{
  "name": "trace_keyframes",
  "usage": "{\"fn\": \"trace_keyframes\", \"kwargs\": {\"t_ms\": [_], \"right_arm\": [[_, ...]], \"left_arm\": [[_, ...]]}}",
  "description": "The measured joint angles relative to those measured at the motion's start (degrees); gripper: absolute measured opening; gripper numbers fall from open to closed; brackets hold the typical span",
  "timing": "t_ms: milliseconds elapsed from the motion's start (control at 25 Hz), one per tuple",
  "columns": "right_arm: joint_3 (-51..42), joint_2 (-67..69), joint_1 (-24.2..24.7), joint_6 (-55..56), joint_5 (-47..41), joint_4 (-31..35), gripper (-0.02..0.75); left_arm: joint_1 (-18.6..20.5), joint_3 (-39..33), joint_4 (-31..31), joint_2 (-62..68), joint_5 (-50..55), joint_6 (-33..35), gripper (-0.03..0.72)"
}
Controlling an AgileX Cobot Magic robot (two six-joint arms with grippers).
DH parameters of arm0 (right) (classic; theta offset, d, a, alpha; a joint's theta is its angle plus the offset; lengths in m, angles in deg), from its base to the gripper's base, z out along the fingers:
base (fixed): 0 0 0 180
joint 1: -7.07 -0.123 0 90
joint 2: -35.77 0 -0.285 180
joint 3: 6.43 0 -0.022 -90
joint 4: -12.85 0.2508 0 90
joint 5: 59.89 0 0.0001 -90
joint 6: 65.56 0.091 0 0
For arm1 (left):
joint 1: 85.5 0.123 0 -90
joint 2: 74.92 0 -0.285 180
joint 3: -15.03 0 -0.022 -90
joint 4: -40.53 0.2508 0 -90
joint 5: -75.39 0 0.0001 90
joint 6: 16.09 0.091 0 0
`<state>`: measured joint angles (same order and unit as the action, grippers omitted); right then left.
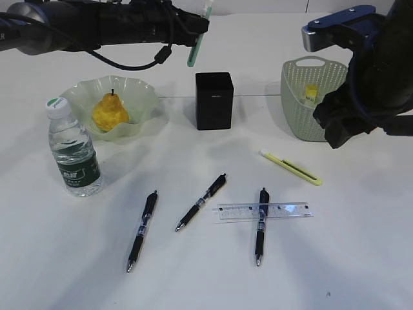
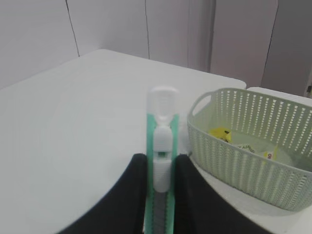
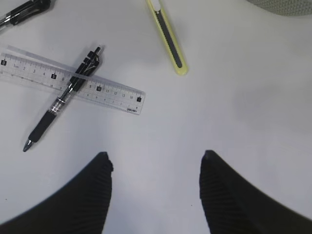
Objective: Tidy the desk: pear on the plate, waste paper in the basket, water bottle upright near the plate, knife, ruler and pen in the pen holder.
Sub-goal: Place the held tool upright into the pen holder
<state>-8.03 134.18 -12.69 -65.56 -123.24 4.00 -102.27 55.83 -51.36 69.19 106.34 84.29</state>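
My left gripper is shut on a green-and-white knife, held in the air above and behind the black pen holder. The pear lies on the wavy plate. Beside the plate the water bottle stands upright. Yellow waste paper is in the basket. A yellow knife, the ruler and three pens lie on the desk. My right gripper hangs open and empty above the desk.
One pen lies crossed under the ruler. The basket's rim shows at the top right of the right wrist view. The right arm's bulk stands beside the basket.
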Motion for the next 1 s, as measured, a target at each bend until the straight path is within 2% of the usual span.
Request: {"fn": "trace_keyframes", "kwargs": {"t_ms": [480, 1000], "right_arm": [[0.0, 0.0, 0.0, 0.0, 0.56, 0.0, 0.428], [0.0, 0.0, 0.0, 0.0, 0.88, 0.0, 0.428]], "left_arm": [[-1.05, 0.0, -6.89, 1.07, 1.46, 7.55, 0.097], [-1.27, 0.0, -9.77, 3.29, 3.32, 11.33, 0.097]]}}
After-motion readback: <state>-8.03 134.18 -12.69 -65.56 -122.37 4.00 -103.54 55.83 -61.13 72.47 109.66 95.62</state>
